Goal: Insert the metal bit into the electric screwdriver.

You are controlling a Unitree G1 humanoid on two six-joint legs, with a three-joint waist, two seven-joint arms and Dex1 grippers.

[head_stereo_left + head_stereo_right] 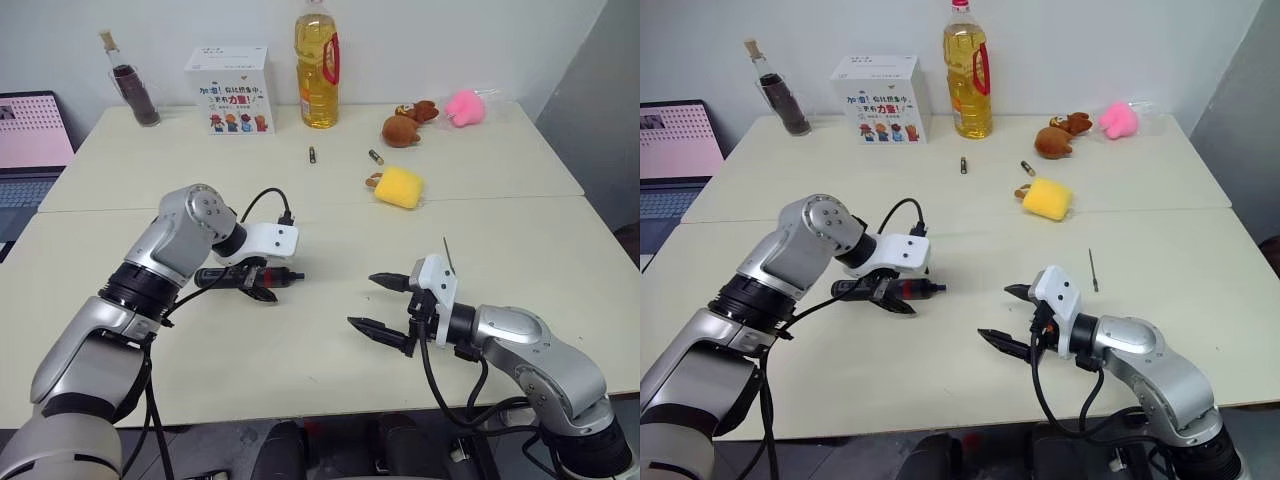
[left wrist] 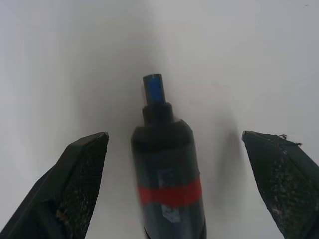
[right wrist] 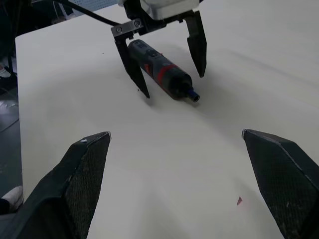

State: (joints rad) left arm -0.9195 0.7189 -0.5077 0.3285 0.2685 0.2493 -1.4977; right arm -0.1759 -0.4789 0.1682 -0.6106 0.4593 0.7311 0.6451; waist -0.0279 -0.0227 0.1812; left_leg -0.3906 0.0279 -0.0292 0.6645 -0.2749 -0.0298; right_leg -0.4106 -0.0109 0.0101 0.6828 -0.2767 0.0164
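The electric screwdriver (image 1: pixel 245 277) lies flat on the worktop (image 1: pixel 320 240), blue tip toward the robot's right, w/ the left hand (image 1: pixel 257 282) straddling it from above. Both fingers are spread wide, one either side of the barrel, not touching it as far as the left wrist view shows. So the step in hand looks like the pickup of the screwdriver, grasp not yet made.

The metal bit (image 1: pixel 1092 270) lies loose on the worktop, well apart from the screwdriver, beyond the right arm on the robot's right side. The right hand (image 1: pixel 379 303) is open too, empty, hanging just above the worktop betw. screwdriver and bit, pointing toward the screwdriver.

Next move, prob.: left hand settles lower and shuts on the barrel near the red band, keeping the tip end free. Then the right hand needs to turn back for the bit; a thin rod lying flat, so a careful pinch is needed.
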